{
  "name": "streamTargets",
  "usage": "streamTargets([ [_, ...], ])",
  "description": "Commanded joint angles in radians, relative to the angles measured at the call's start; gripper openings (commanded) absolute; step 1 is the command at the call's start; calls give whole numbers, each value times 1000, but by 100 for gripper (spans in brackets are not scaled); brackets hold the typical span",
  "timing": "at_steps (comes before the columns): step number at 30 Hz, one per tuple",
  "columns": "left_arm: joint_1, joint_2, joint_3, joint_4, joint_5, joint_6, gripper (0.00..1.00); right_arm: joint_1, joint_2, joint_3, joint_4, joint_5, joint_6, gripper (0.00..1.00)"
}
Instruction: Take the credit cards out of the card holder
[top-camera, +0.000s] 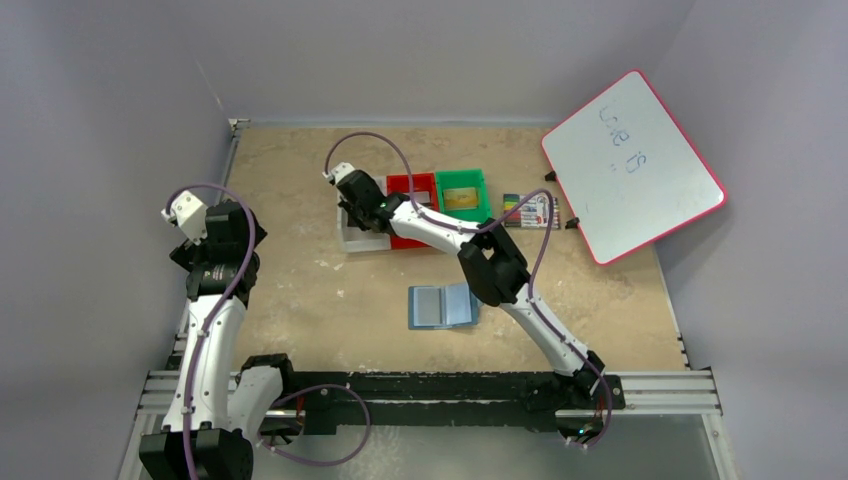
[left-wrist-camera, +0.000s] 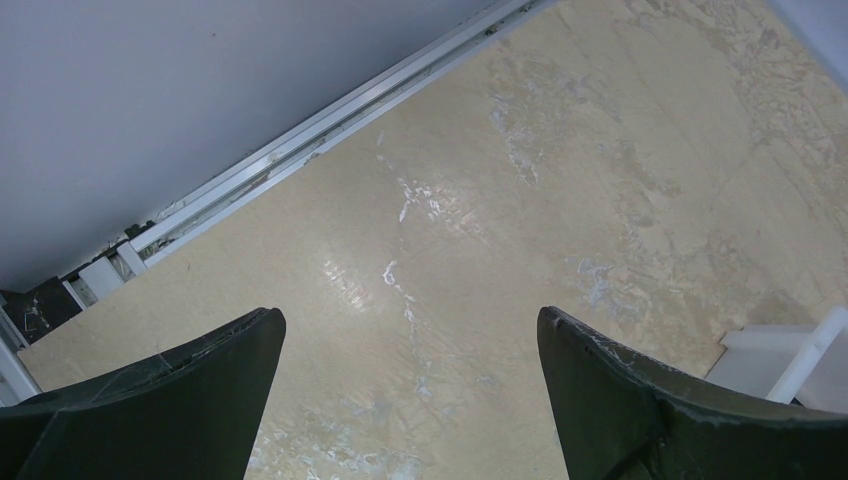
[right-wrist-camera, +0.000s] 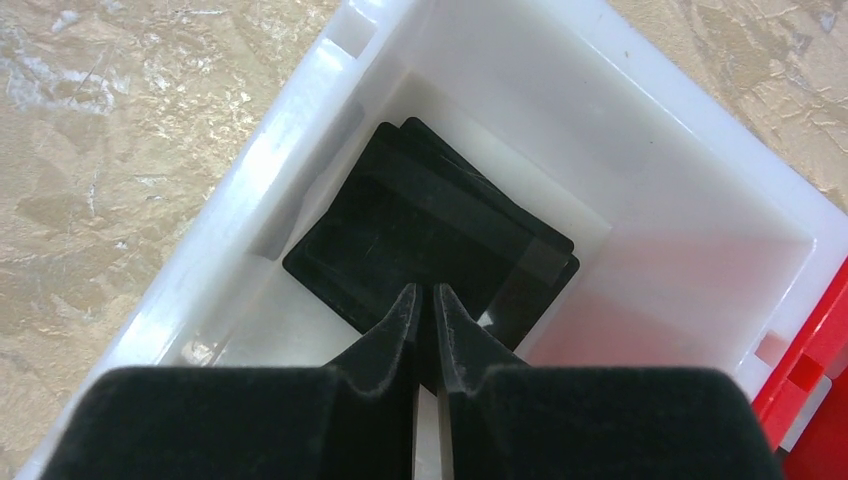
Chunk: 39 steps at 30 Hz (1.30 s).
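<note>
White bin (right-wrist-camera: 300, 110): black credit cards (right-wrist-camera: 400, 230), stacked, lower ones part-hidden. R end effector (right-wrist-camera: 425, 300) above, nearly pressed together w/ thin slit; pinch unclear. L end effector (left-wrist-camera: 410, 330) spread, empty. Green bin (top-camera: 480, 180): gold card (top-camera: 461, 198). Mid-surface (top-camera: 300, 290): card holder (top-camera: 440, 306), open flat.

The counter (top-camera: 300, 290) is a beige board with pale worn patches. Near its middle, a little towards the near edge, the card holder (top-camera: 441, 306) lies opened flat. Closer to the far edge three bins stand side by side in a row: a white bin (top-camera: 362, 243), a red bin (top-camera: 400, 186) and a green bin (top-camera: 462, 176). Just right of them lies a pack of markers (top-camera: 530, 211). At the far right corner a whiteboard (top-camera: 632, 165) rests tilted.
</note>
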Motion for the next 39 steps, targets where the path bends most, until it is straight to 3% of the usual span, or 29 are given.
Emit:
streamTargets([
  [1,9,-1,14,32,6,21,98,-6,-8,-17,38,12,33,12],
  [10,9,2,16,31,19,27,98,-2,-246,-149,170,-79,12,22],
  [13,9,3,19,27,23,29,98,0,-374,-267,243,-114,22,26],
  [15,9,2,18,27,28,31,98,0,-478,-371,312,-164,24,38],
  [19,9,6,20,24,47,42,98,8,-637,-565,388,-130,59,40],
  [21,9,5,20,23,65,50,98,7,-726,-688,410,-85,109,41],
  [25,9,1,16,28,121,58,99,6,-911,-962,366,-62,376,48],
  [29,9,-4,-7,21,249,51,95,7,-1064,-1227,429,-115,605,52],
  [32,9,-20,-32,29,452,28,90,10,-1135,-1367,472,-197,684,50],
  [36,-10,-77,-55,111,745,-29,88,27,-1178,-1453,458,-194,728,49],
  [39,-78,-116,-59,118,788,-54,88,34,-1182,-1471,390,-148,738,49],
])
